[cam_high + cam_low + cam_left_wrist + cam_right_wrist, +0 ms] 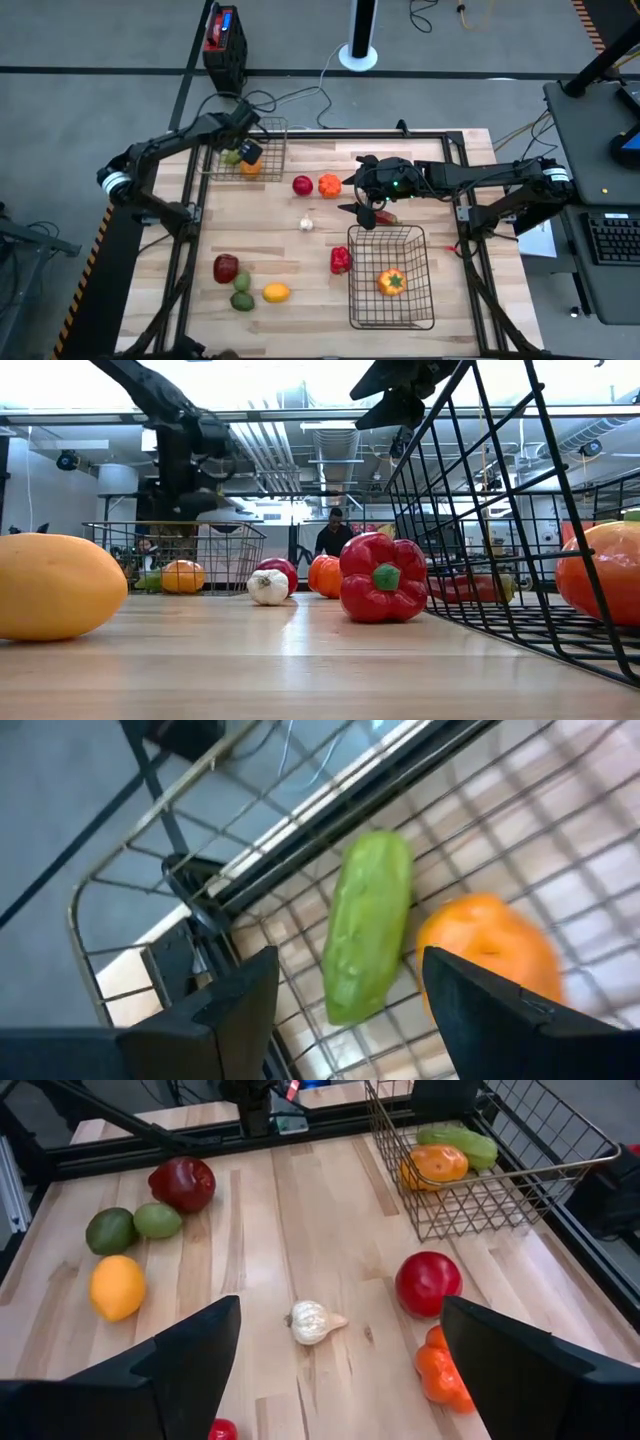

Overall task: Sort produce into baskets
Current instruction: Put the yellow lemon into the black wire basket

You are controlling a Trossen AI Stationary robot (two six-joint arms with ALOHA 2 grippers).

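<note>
While a green vegetable (367,925) and an orange fruit (487,955) lie touching in the smaller basket (272,150) at the table's (300,270) 11 o'clock, the left tool (243,150) hovers over them, fingers parted and empty. Toward 5 o'clock, the larger basket (390,277) holds an orange pepper (391,282), a red pepper (341,260) just outside. Above its far rim the right tool (365,207) hangs wide, empty, the garlic (312,1322) near centre.
</note>
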